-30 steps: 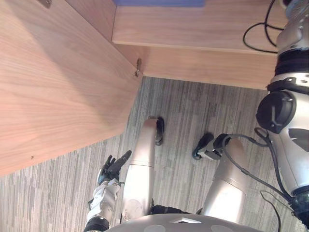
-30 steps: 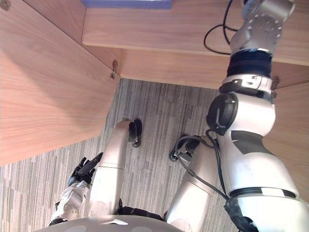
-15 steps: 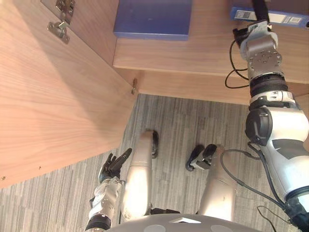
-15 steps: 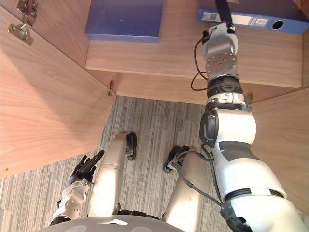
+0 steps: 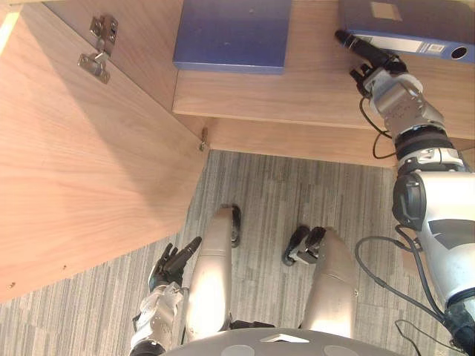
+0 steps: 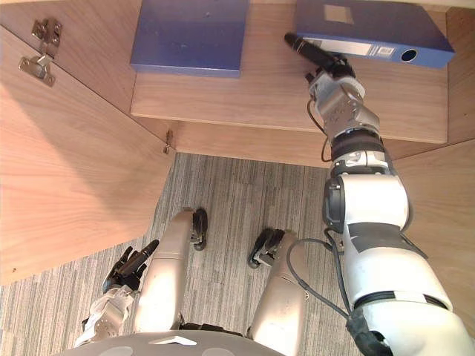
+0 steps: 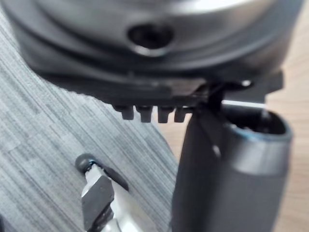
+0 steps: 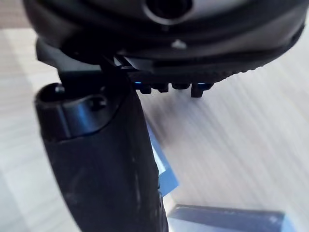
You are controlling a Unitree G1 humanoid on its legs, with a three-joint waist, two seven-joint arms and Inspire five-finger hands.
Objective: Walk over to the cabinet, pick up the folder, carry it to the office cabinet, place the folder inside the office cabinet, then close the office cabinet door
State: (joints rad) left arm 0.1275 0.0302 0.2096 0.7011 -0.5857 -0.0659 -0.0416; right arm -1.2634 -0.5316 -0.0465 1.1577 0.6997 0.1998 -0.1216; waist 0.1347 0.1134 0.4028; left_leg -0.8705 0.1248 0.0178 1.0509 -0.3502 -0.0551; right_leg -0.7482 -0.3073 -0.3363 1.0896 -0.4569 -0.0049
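I am looking down into the open office cabinet point(image 5: 312, 141), all pale wood with the grain running across. Its shelf point(image 5: 297, 81) spans from 11 o'clock to 2 o'clock. The blue lever-arch folder point(image 5: 404, 26) lies flat on that shelf at 1 o'clock, its labelled spine facing me.

My right hand point(image 5: 371, 58) reaches up to it with the fingers point(image 6: 300, 44) held out straight. The tips are at the folder's near left corner, and I cannot tell whether they touch it or stop just beside it. They are not wrapped round anything. Past the thumb in the right wrist view there is bare shelf wood and a patch of blue.

At 12 o'clock a flat blue file point(image 5: 230, 33) lies on the same shelf, well apart from the folder, with bare wood between the two. The cabinet door point(image 5: 82, 170) stands swung out at 9 o'clock. A metal hinge point(image 5: 96, 46) sits near its top corner and a smaller fitting point(image 5: 202, 141) where it meets the cabinet's front edge. At 3 o'clock a second wooden panel point(image 6: 449, 208) comes into the right eye view.

Below the cabinet the floor is grey carpet point(image 5: 274, 185) with fine darker streaks. My left hand point(image 5: 168, 267) hangs over it at 7 o'clock, fingers loose and nearly straight, holding nothing.
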